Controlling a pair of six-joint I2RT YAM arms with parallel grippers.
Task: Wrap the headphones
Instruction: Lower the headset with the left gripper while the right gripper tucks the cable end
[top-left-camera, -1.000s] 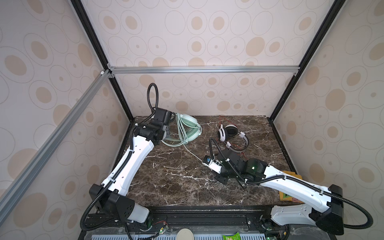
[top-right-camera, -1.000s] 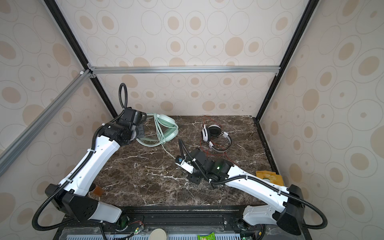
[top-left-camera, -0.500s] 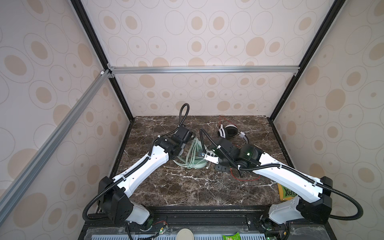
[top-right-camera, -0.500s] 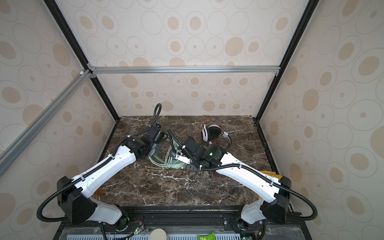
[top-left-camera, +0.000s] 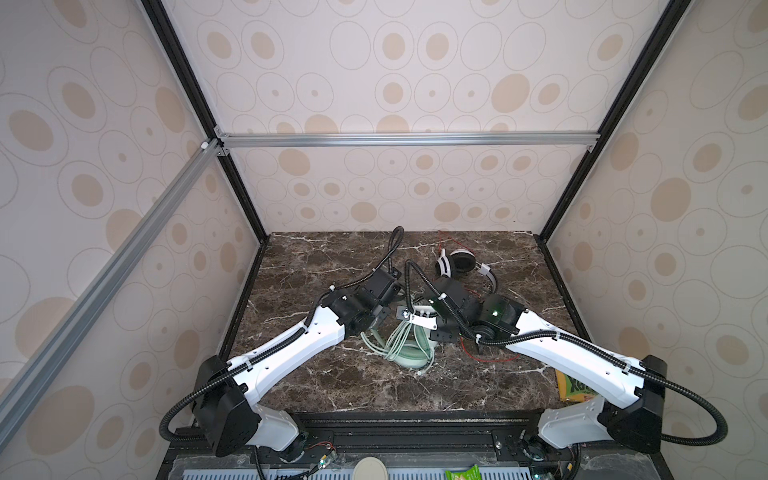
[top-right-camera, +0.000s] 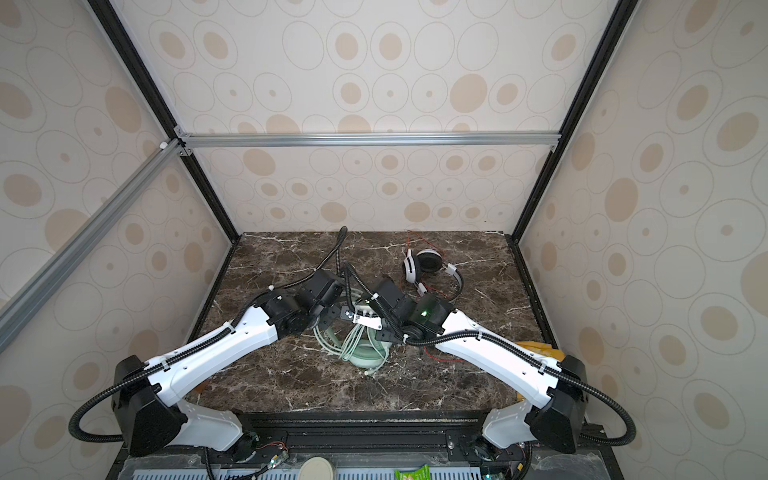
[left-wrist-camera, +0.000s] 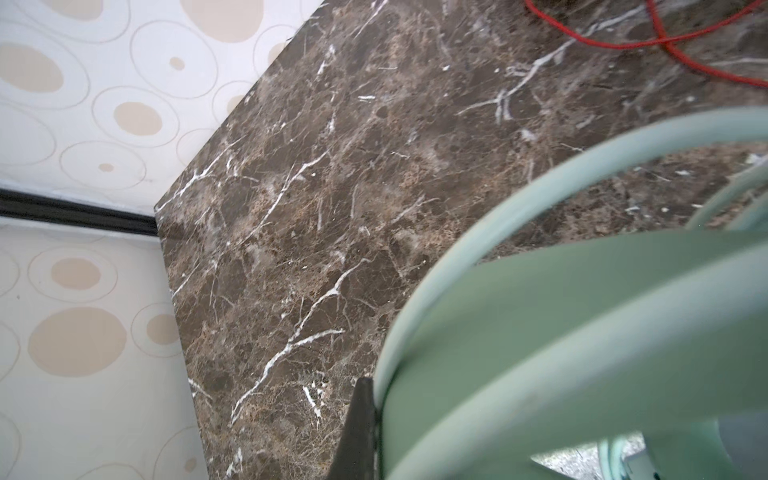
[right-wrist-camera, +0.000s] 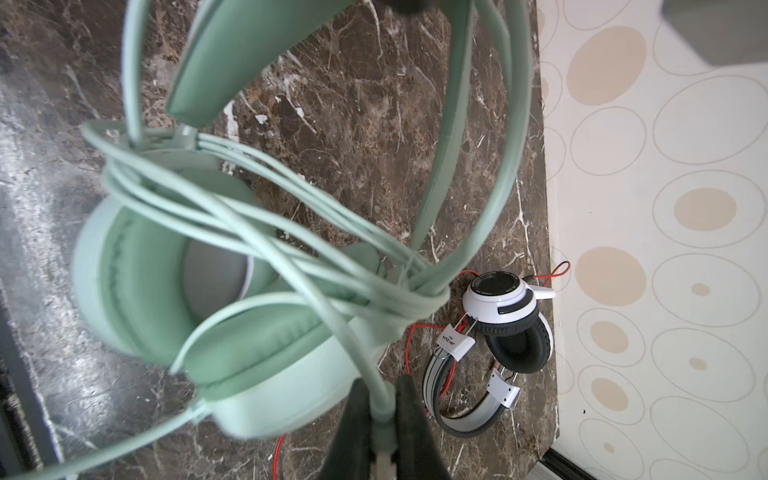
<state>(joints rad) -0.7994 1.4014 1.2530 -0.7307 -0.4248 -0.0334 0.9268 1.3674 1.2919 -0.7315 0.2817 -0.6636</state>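
Mid-frame in both top views, left gripper clamps the mint-green over-ear headset by its band, apparently to steady it, while right gripper pinches its pale green cable for winding.

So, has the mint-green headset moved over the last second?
Yes. The mint-green headset has come away from the back wall toward the front, now nearer the camera than the white-and-black headset.

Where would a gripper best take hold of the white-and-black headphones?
Probably the grey headband of the white-and-black headphones, coming from above: it is a narrow arc lying on the table, while the ear cups are wide and round.
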